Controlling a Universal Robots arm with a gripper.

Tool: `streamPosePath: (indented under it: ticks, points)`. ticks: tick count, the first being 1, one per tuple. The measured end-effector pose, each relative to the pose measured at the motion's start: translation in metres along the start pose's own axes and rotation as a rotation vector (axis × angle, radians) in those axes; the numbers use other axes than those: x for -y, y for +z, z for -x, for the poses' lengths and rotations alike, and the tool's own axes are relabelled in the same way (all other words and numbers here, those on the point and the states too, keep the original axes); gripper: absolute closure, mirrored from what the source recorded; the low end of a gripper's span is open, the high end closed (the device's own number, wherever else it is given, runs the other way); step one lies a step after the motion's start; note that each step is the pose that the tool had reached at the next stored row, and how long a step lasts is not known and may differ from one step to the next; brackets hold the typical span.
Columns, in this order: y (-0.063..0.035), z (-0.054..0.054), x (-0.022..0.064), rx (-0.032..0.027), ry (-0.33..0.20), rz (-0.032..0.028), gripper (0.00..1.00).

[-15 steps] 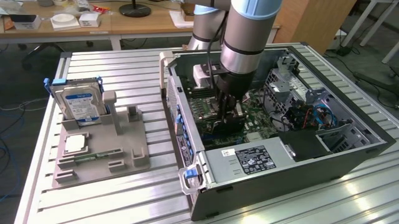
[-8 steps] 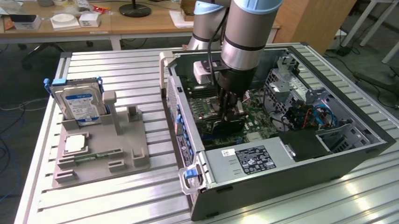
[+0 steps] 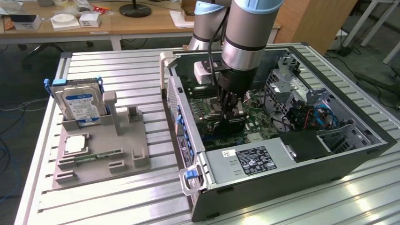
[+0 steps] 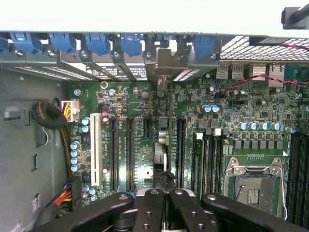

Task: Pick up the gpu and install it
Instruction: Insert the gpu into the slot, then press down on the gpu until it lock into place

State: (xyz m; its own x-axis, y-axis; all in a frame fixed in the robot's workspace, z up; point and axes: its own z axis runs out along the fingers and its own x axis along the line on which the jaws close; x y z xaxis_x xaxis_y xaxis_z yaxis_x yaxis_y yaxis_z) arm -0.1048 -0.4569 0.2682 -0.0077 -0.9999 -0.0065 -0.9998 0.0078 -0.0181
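Pincer: pincer (image 3: 229, 114) reaches straight down into the open computer case (image 3: 350, 154), fingers drawn together on the top edge of the gpu; in the wrist view the black fingers (image 4: 155, 212) meet over the card.
Gpu: gpu (image 3: 226, 125) stands on edge, dark and thin, right at the motherboard, held in the pincer; from the wrist view it shows edge-on as a narrow strip (image 4: 161, 154) running along one expansion slot toward the rear brackets. Whether it is fully seated cannot be told.
Motherboard: green motherboard (image 4: 140, 116) carries a white slot (image 4: 95, 152), several black slots, and an empty processor socket (image 4: 252, 186).
Arm: grey arm (image 3: 248, 33) comes down from above the case.
Case: lies on its side on the bench (image 3: 112, 201), side panel off, silver-grey power supply (image 3: 250, 161) at its near end.
Fixture: grey holder tray (image 3: 100, 154) sits on the bench to the exterior view's left of the case.
Hard drive: blue-labelled hard drive (image 3: 80, 105) stands upright in the tray.
Memory stick: narrow green memory stick (image 3: 99, 155) lies flat in the tray.
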Motion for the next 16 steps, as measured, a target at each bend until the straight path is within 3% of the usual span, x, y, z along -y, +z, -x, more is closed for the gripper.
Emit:
streamPosePath:
  ticks: [14, 15, 16]
  points:
    - [0.0000, 0.0000, 0.0000, -0.0035, 0.000, 0.0008, 0.90]
    - [0.0001, 0.0001, 0.0000, -0.0034, 0.000, 0.0071, 0.90]
    - [0.0000, 0.0001, 0.0000, -0.0035, 0.000, 0.0181, 0.90]
